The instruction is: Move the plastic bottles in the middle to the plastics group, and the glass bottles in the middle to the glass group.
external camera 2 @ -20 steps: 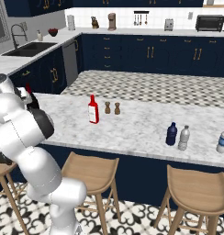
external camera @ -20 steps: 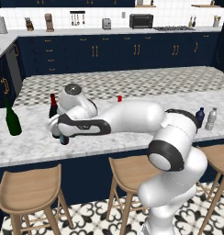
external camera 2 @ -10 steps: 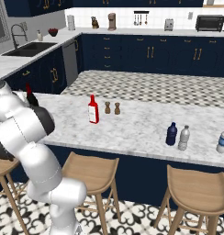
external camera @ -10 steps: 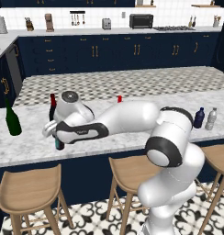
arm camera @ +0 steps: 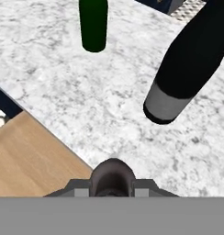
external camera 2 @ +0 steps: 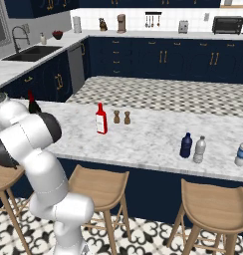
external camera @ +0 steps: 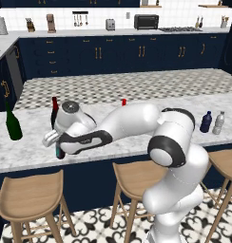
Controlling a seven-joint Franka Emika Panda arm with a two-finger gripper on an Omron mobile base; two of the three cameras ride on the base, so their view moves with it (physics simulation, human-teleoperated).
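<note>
1. One plastic item reads as done – the dark blue bottle (external camera 2: 186,145) stands just beside the pale grey translucent bottle (external camera 2: 199,149) near the right end of the bench (external camera 2: 148,139), upright, the two close together.
2. Glass group: the dark green wine bottle (external camera: 13,124) and the near-black wine bottle with a red neck (external camera: 54,111) stand upright at the left end of the bench.
3. Glass item in hand: the slim brown bottle (external camera: 60,151), its teal label showing below the hand, hangs upright just in front of the near-black bottle, close to the front edge. Whether its base touches the marble cannot be told.
4. Glass item left: the flat red bottle (external camera 2: 101,118) stands mid-bench, well apart from the wine bottles, not yet moved.
5. Fingers (arm camera: 142,185): drawn in tight on the brown bottle's top – its dark round cap sits between them in the hand view, with both wine bottles ahead.
6. Judged progress: roughly past halfway; setting down this bottle and fetching the red one remain.
</note>
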